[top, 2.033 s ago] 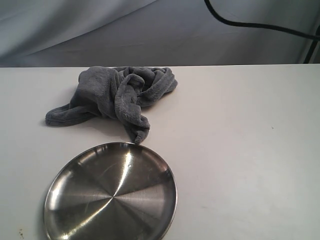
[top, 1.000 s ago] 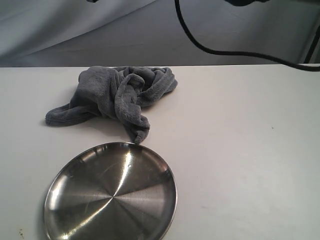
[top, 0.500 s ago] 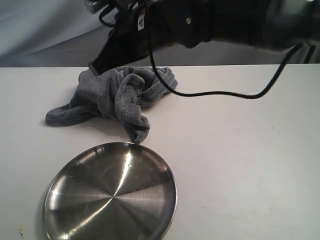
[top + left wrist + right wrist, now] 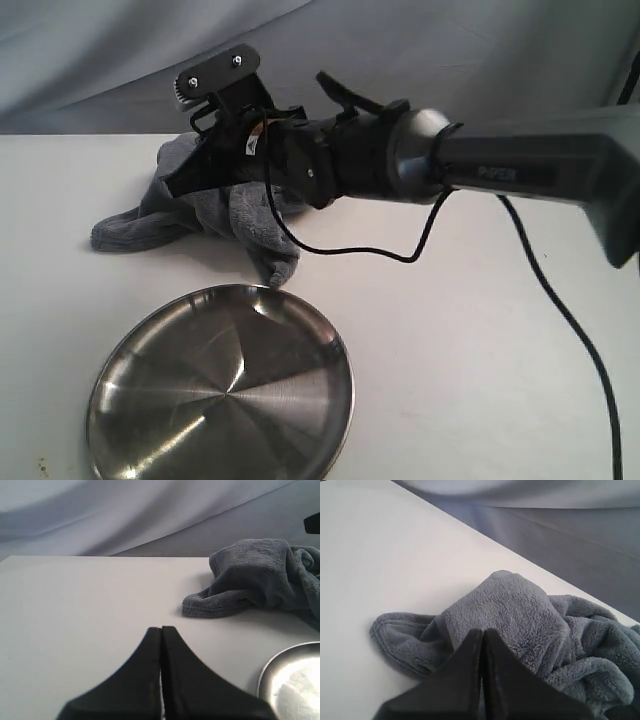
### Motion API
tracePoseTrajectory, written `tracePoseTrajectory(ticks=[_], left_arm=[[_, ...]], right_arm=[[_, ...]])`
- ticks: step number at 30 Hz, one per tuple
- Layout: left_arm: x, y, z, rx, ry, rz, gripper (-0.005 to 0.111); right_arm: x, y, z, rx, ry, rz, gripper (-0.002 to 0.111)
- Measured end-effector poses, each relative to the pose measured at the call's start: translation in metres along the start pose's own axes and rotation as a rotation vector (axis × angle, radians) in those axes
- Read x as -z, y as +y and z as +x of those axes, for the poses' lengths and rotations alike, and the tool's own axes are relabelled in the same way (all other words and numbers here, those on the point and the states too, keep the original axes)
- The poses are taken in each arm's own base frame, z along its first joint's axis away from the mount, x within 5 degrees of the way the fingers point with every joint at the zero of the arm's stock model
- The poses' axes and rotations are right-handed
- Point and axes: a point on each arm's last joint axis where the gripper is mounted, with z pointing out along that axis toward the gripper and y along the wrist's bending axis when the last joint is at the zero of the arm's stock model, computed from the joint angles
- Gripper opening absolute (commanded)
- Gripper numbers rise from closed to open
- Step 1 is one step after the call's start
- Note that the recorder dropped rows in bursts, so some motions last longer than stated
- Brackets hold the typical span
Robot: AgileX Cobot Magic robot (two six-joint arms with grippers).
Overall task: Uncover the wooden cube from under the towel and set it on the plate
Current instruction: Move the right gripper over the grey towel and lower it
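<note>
Two pincers are showing across these views, and both are standing closed with nothing held.

Exterior view: the right arm (image 4: 400, 165) is reaching across to the towel (image 4: 250, 215), and the right pincer (image 4: 185, 175) is sitting at the towel's upper hump; I cannot tell whether it is touching the fleece. The plate (image 4: 220, 390) is lying just beside the towel on the camera's side, with the towel's trailing tip nearly meeting its rim. The wooden cube is not showing anywhere. Judging by the task, it is hiding under the towel's bunched mound.

Left wrist view: the left pincer (image 4: 161, 628), jaws pressed together, is hovering over bare counter (image 4: 75, 605), well apart from the towel (image 4: 255, 575). An edge of the plate (image 4: 295, 680) is peeking in beside the towel.

Right wrist view: the right pincer (image 4: 481, 630) is pointing straight at a thick fold of the towel (image 4: 520, 615), jaws meeting along their whole length.

For the uncovering, the right jaws will likely be needing to open first, then pinch one thick fold high on the mound. Lifting up and away from the plate's side should be keeping the cloth off the dish and the block from being dragged along.

Around the towel, the counter (image 4: 480, 350) is looking white, matte and smooth. Behind the towel a grey draped backdrop (image 4: 100, 50) is hanging, and the arm's black cable (image 4: 560, 300) is trailing across the counter.
</note>
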Motion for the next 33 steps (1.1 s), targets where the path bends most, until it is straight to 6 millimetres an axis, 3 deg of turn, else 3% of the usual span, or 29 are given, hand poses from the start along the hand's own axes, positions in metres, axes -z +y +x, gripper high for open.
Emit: tracePoseTrajectory(ticks=[4, 9, 12, 15, 19, 22, 27, 33], left_arm=[[0.000, 0.000, 0.000, 0.000, 0.000, 0.000, 0.001], [0.000, 0.000, 0.000, 0.000, 0.000, 0.000, 0.001], [0.000, 0.000, 0.000, 0.000, 0.000, 0.000, 0.001], [0.000, 0.000, 0.000, 0.000, 0.000, 0.000, 0.001], [0.000, 0.000, 0.000, 0.000, 0.000, 0.000, 0.001], [0.000, 0.000, 0.000, 0.000, 0.000, 0.000, 0.001], [0.000, 0.000, 0.000, 0.000, 0.000, 0.000, 0.001], [0.000, 0.000, 0.000, 0.000, 0.000, 0.000, 0.001]], right_arm=[[-0.025, 0.000, 0.018, -0.011, -0.060, 0.015, 0.000], [-0.058, 0.000, -0.008, -0.060, -0.113, 0.005, 0.000], [-0.057, -0.002, -0.036, -0.079, -0.095, -0.009, 0.000], [-0.049, -0.021, -0.052, -0.118, -0.001, 0.001, 0.000], [-0.042, -0.047, -0.044, -0.154, 0.180, 0.022, 0.000], [-0.037, -0.054, -0.034, -0.097, 0.309, 0.009, 0.000], [-0.034, -0.037, -0.025, 0.104, 0.428, -0.091, 0.000], [-0.036, 0.000, -0.034, 0.208, 0.333, -0.244, 0.000]])
